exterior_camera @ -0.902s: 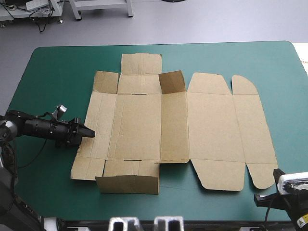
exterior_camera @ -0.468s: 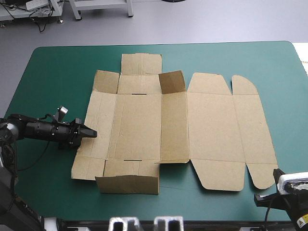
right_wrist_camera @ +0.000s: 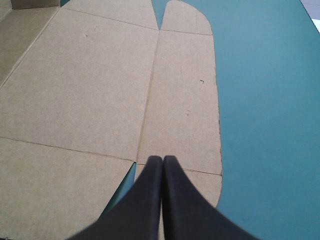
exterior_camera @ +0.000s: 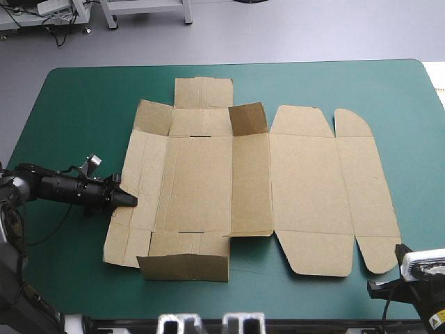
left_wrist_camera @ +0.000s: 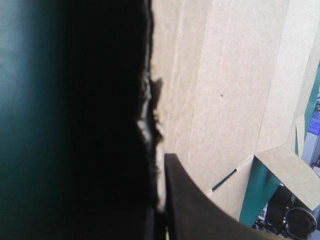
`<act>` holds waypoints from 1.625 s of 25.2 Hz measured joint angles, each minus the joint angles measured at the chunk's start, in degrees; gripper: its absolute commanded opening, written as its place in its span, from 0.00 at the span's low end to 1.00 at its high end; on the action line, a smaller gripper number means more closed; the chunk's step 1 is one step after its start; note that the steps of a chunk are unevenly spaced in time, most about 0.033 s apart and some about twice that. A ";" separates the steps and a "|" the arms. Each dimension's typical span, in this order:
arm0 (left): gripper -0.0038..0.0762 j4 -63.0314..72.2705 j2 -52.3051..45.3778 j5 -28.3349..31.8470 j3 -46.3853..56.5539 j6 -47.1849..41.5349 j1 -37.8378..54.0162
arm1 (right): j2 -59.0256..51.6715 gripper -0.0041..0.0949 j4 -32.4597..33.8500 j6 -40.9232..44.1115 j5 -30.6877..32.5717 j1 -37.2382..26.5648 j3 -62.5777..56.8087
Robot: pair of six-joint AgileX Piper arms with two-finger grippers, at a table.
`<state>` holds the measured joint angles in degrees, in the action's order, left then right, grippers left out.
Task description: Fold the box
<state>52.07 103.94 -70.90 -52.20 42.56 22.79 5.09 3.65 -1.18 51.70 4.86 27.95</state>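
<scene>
The brown box (exterior_camera: 250, 184) lies spread out as a flat cut sheet in the middle of the teal-green table. Its near-left wall (exterior_camera: 184, 266) stands raised, and a small flap (exterior_camera: 248, 118) at the far middle tilts up. My left gripper (exterior_camera: 128, 201) comes in low from the left and is shut on the box's left edge. In the left wrist view (left_wrist_camera: 159, 160) the board edge (left_wrist_camera: 152, 100) runs between the two black fingers. My right gripper (right_wrist_camera: 162, 159) is shut with nothing in it, its tip over the box's near-right flap (right_wrist_camera: 180, 115).
Bare teal-green cover (exterior_camera: 83, 104) runs all round the sheet, widest on the left and the right. The table's right edge (exterior_camera: 432, 83) lies well past the box's rounded right flap (exterior_camera: 354, 125).
My left gripper stayed at the box's left edge and its fingers went from open to shut on that edge. The right arm has not moved.
</scene>
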 measured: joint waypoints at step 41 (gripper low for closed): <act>0.03 -68.79 -14.06 -0.80 -60.32 5.94 -66.52 | 0.00 0.03 -0.35 -0.41 0.00 0.00 0.00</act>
<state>-16.71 89.87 -71.71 -112.52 48.50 -43.73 5.09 3.30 -1.59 51.70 4.86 27.95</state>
